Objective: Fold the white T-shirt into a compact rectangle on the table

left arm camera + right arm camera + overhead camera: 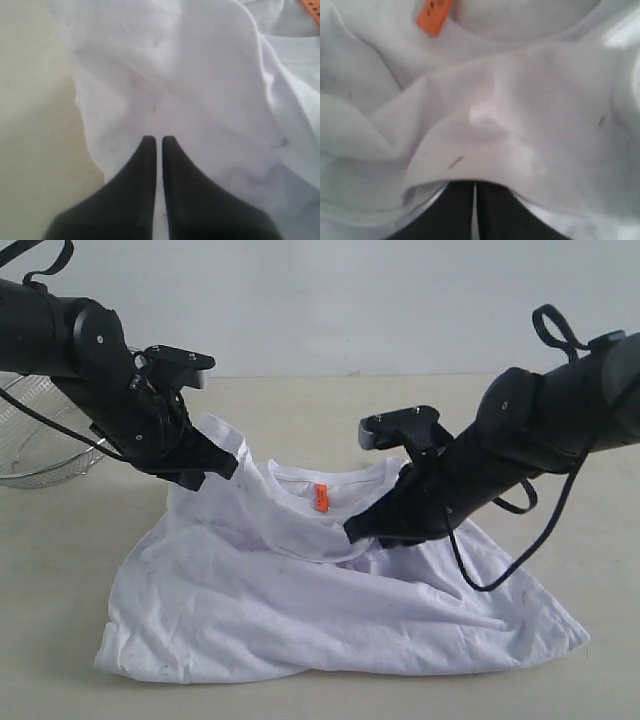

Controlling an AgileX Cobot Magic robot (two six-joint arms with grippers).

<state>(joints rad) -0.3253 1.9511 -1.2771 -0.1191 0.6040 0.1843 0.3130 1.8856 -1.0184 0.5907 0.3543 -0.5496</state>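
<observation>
2 black robot arms worked over a white t-shirt (330, 610) that lay crumpled near the middle of a pale beige table (60, 570), its hem spread toward the near edge and its collar toward the far side. the left gripper (218, 468) had its jaws pressed together above the shirt's shoulder fabric on the left side of the garment. seen from the left wrist, the left gripper (159, 141) showed 2 dark fingers with only a thin slit between them, white cloth bunched in front and bare table beside it. the right gripper (356, 530) was clamped shut on a fold of cloth just below the collar, close to the small orange neck tag (321, 498). from the right wrist, the right gripper (475, 186) had its fingertips tucked under a raised ridge of white fabric, the neck tag (435, 14) beyond it. a silver wire-mesh basket (40, 440) stood on the table at the far left, behind the left arm and apart from the shirt.
</observation>
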